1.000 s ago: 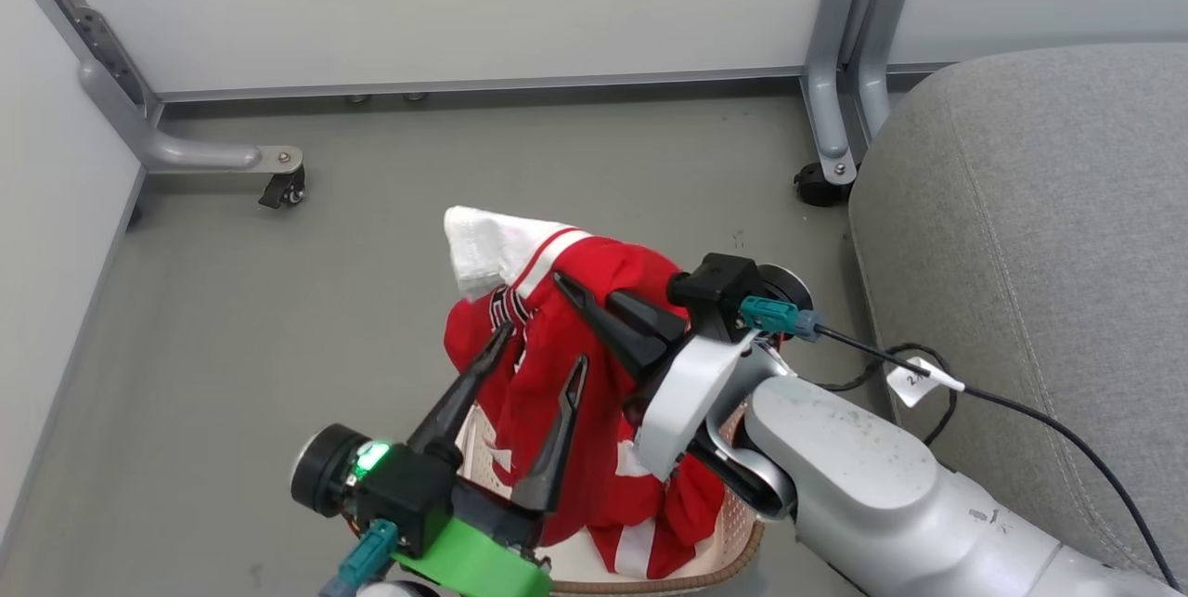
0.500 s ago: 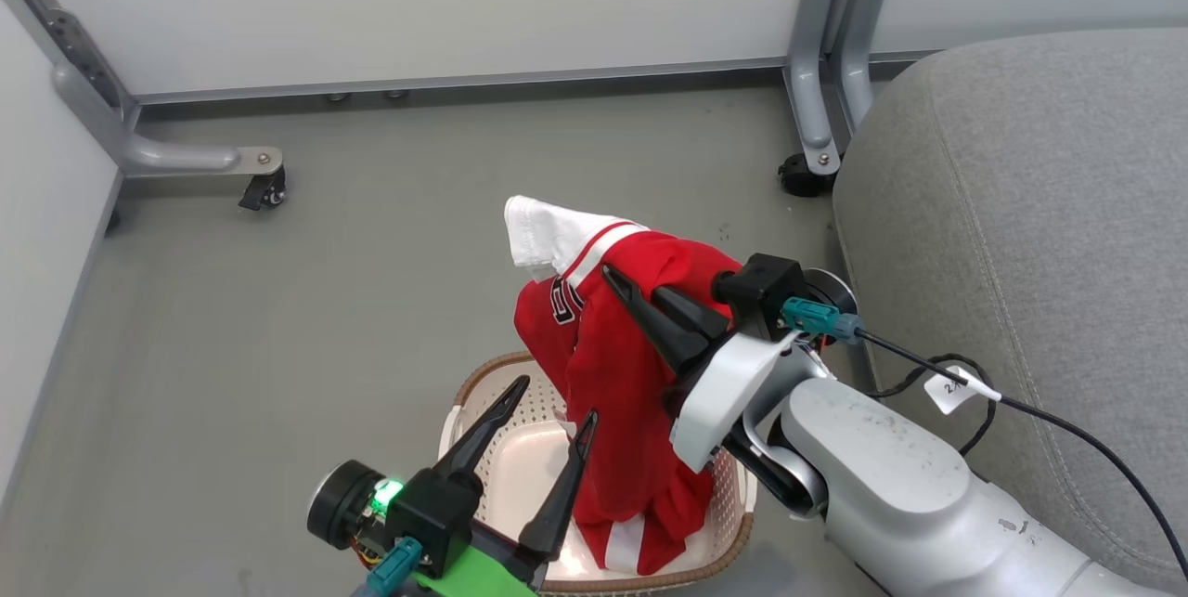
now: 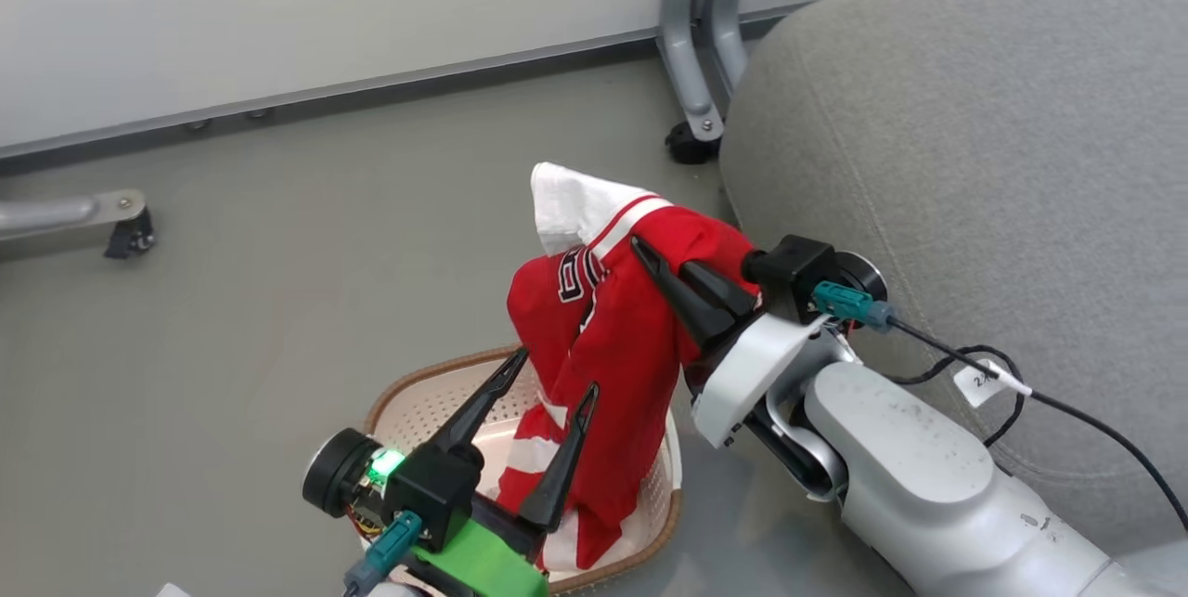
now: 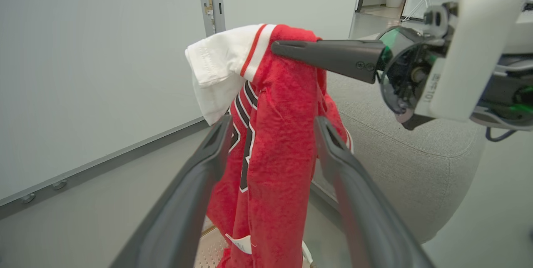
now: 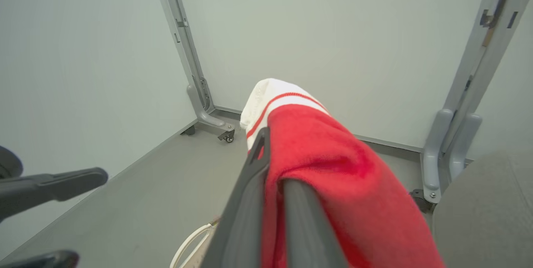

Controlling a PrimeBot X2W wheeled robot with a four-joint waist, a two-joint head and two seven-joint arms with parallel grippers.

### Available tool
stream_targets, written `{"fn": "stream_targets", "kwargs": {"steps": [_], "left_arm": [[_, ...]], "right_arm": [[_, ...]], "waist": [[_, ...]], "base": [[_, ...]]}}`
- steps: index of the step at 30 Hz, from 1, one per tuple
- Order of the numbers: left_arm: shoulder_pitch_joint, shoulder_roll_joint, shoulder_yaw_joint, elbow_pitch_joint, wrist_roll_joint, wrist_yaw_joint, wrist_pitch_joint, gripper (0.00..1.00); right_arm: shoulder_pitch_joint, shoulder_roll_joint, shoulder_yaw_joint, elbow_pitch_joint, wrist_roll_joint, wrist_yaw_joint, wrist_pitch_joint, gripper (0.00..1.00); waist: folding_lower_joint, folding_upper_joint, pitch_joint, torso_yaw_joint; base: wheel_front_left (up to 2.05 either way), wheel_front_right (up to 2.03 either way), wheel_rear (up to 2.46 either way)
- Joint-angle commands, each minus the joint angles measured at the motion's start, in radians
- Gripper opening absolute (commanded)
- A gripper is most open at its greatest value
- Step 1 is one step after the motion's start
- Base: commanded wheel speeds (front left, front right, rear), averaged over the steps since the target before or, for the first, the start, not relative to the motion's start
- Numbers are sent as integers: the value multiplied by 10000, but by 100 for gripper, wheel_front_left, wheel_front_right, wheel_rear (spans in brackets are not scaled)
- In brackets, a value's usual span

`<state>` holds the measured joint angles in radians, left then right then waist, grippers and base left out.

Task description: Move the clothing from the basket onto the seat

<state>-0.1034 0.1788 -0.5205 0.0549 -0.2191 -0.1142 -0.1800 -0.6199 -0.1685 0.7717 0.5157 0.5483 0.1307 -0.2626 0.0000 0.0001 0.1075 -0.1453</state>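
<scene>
Your right gripper (image 3: 642, 249) pinching the clothing (image 3: 613, 346) dangling into the basket (image 3: 418, 407), your left gripper (image 3: 557, 370) hanging spread wide over it, seat (image 3: 974, 114) lying beside the basket.

Grey floor (image 3: 232, 318) is carrying everything. Basket (image 3: 436, 393) is sitting directly on it, low centre, open side up. Seat (image 3: 974, 133) is sitting on the floor at the right, near the basket, a strip of bare floor showing between them. Grey partition leg (image 3: 691, 86) is standing on a black caster (image 3: 689, 144) just beside the seat's far corner. Another partition foot (image 3: 65, 212) with its own caster is resting far left, well apart from the basket. Pale wall panels (image 3: 325, 3) are running along the floor's far edge.
</scene>
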Motion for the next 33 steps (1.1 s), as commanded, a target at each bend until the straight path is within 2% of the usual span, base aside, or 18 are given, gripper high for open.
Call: {"fn": "stream_targets", "kwargs": {"steps": [1, 11, 18, 25, 33], "left_arm": [[-192, 109, -18, -43, 71, 32, 35, 100], [-696, 322, -207, -145, 141, -11, 282, 100], [-984, 484, -378, -257, 102, -49, 501, 100], [-1346, 454, -519, -327, 195, -63, 581, 100], [-2135, 414, -857, -457, 426, -97, 362, 100]], "right_arm": [[86, -36, -161, -77, -120, 1, -32, 0], [516, -226, -1566, -370, -547, 1, -32, 0], [811, -273, -2827, -528, -837, 1, -32, 0], [327, -508, -4478, -650, -1159, 1, -32, 0], [-1071, -1250, -6490, -537, -1351, 1, -32, 0]], "waist": [[0, -1, 346, -1049], [0, -1, 998, -2690], [0, -1, 1375, -3213], [0, -1, 1846, -3047], [0, -1, 2743, -2182]], "base": [[0, 0, 0], [0, 0, 0], [0, 0, 0], [0, 0, 0], [0, 0, 0]]}}
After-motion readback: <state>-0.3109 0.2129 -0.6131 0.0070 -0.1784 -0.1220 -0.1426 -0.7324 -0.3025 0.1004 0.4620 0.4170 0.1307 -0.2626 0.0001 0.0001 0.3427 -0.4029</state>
